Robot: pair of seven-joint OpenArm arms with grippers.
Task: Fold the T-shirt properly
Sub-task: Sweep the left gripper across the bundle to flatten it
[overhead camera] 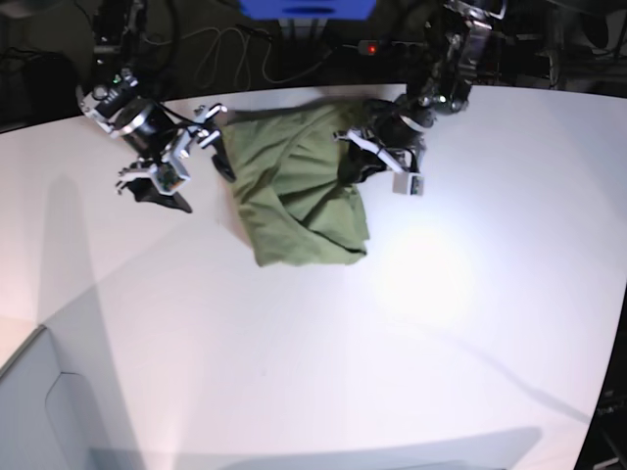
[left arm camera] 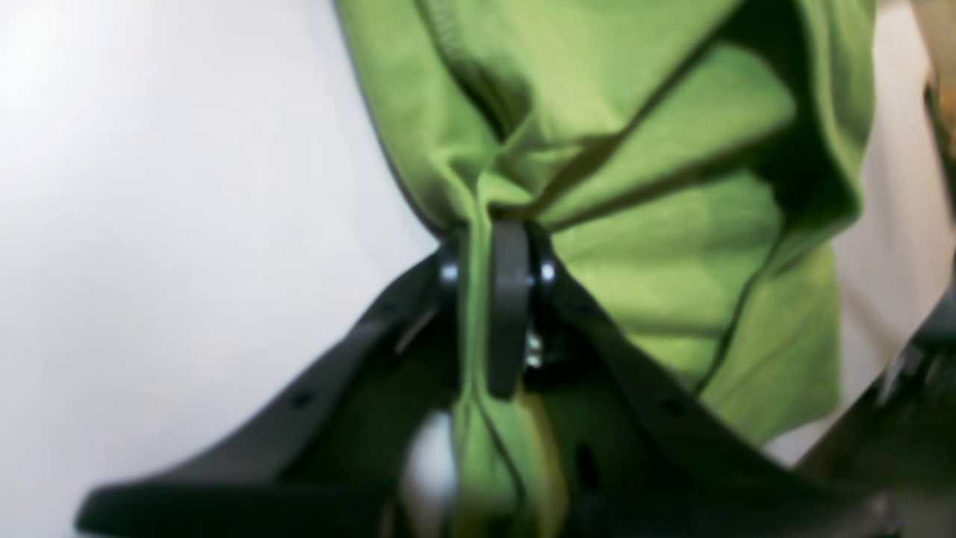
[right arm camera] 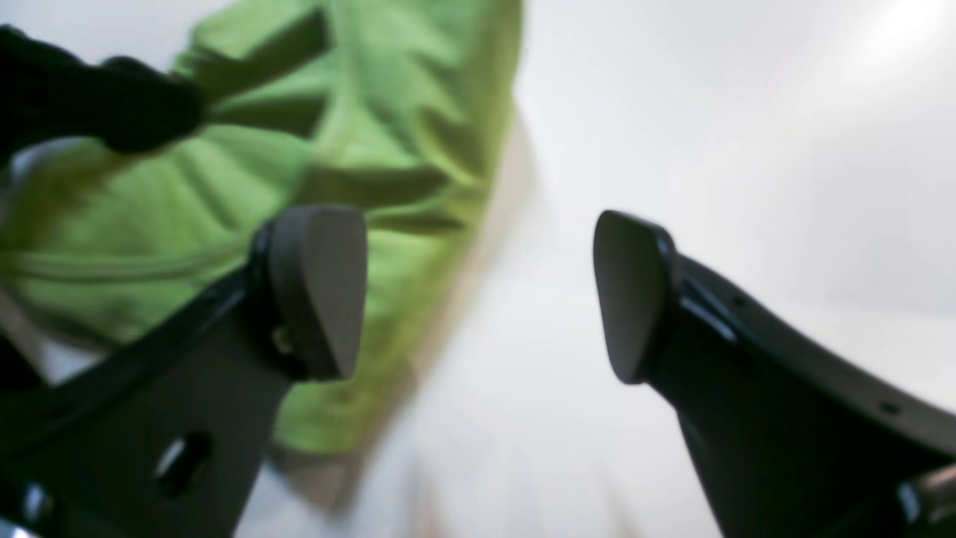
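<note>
The green T-shirt [overhead camera: 294, 191] lies crumpled and partly bunched on the white table [overhead camera: 441, 294], toward the back. In the left wrist view my left gripper [left arm camera: 497, 246] is shut on a gathered fold of the T-shirt [left arm camera: 657, 224], and cloth runs down between its pads. In the base view that left gripper [overhead camera: 358, 157] sits at the shirt's right edge. My right gripper [right arm camera: 478, 299] stands open with nothing between its fingers, just beside the T-shirt [right arm camera: 224, 202]. From the base camera the right gripper [overhead camera: 196, 168] is at the shirt's left edge.
Behind the table's far edge are dark cables [overhead camera: 255, 49] and a blue object [overhead camera: 309, 8]. The table's near left corner [overhead camera: 29, 343] drops off to a grey floor. Bare white tabletop stretches in front of the shirt.
</note>
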